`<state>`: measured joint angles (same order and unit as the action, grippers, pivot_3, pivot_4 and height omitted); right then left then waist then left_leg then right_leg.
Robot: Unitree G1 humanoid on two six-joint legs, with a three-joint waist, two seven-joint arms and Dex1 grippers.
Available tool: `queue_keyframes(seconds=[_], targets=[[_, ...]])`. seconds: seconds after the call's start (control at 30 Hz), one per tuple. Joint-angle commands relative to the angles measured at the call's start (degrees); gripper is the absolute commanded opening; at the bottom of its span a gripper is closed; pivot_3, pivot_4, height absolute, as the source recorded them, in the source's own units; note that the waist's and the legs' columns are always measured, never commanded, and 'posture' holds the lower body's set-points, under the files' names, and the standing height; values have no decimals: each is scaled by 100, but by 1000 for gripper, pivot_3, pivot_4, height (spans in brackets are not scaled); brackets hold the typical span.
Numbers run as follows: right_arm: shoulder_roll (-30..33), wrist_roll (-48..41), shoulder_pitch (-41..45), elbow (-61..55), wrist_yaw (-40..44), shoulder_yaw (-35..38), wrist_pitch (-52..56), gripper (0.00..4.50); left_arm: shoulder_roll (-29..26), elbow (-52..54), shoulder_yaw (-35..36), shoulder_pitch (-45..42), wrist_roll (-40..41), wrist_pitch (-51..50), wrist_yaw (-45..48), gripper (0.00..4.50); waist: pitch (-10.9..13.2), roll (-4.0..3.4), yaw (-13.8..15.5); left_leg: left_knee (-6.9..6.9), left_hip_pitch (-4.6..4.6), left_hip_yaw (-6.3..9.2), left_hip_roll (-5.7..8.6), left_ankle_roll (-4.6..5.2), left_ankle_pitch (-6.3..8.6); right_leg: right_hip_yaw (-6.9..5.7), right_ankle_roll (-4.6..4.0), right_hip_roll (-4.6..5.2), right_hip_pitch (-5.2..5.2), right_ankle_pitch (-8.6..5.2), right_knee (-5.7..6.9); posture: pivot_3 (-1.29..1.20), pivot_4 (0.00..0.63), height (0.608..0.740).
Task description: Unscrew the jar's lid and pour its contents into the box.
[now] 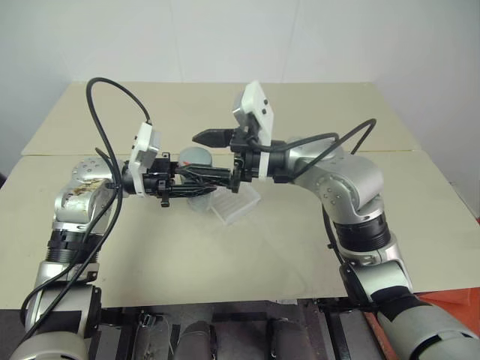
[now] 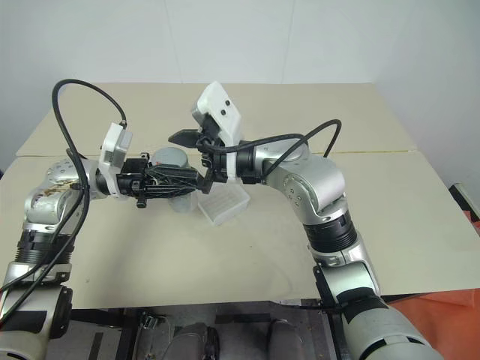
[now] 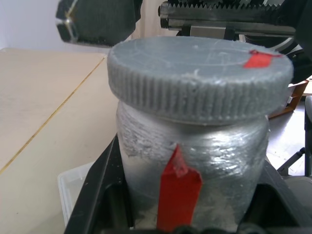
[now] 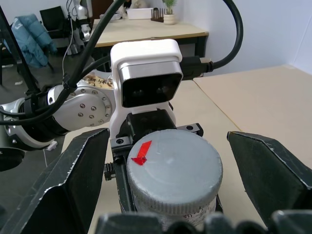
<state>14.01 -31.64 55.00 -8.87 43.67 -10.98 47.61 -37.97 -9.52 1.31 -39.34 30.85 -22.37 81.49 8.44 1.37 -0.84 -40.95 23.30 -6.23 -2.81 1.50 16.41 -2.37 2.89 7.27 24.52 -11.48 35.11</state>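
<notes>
The left claw (image 2: pixel 189 178) reaches in from the left, held level above the beige worktop (image 1: pixel 300 240), its black fingers (image 3: pixel 92 195) pinched shut on the sides of the jar (image 3: pixel 195 165). The jar stands upright in that grip, lifted clear of the worktop, near the middle of the scene. Its sides are clear and silvery, with a strip of red tape (image 3: pixel 178 192) running up the front. The grey lid (image 4: pixel 174 168) sits on the jar, ribbed round its edge and bearing a small red mark (image 4: pixel 141 152) on top.

The right claw (image 4: pixel 170 195) comes in from the right, also level, and is spread wide. Its two black fingers (image 4: pixel 68 180) stand on either side of the lid, each well clear of the ribbed edge, so nothing is pinched between them. From the head views one finger shows on the far side of the lid, raised a little above it.

The box (image 2: pixel 223 204), a shallow square tray of clear whitish plastic, lies on the worktop just below and slightly right of the jar, under the point where the two claws meet. Whether anything lies in the box cannot be told
</notes>
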Motion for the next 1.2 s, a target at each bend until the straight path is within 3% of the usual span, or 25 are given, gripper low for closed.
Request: queue_keyframes(seconds=[0.03,0.17,0.23,0.33,1.2], targets=[[-74,10,165,-71,-19,23,-77,3856,-87,246,156,14,85,46,-17,1943,0,0,-1,0,0,0,0,0,0,0,0,0,0,0,0,0,150,740],[-89,8,172,-79,-15,40,-88,2698,-108,280,164,45,98,33,-26,1943,0,-1,-2,0,0,0,0,0,0,0,0,0,0,0,0,0,150,740],[-90,-1,179,-85,-9,58,-84,2511,-119,295,166,58,104,21,-32,1943,0,0,-2,0,0,0,-1,0,0,-1,0,0,1,0,0,0,150,740],[-68,-5,169,-104,7,66,-69,1568,-124,319,158,83,113,8,-38,1943,0,0,2,0,0,0,-1,0,0,-1,0,0,0,0,0,0,150,740],[97,-210,79,-375,203,-90,294,1568,34,153,189,-124,49,128,-376,1943,0,0,0,0,0,0,-1,0,0,0,0,0,0,0,0,0,150,740]])
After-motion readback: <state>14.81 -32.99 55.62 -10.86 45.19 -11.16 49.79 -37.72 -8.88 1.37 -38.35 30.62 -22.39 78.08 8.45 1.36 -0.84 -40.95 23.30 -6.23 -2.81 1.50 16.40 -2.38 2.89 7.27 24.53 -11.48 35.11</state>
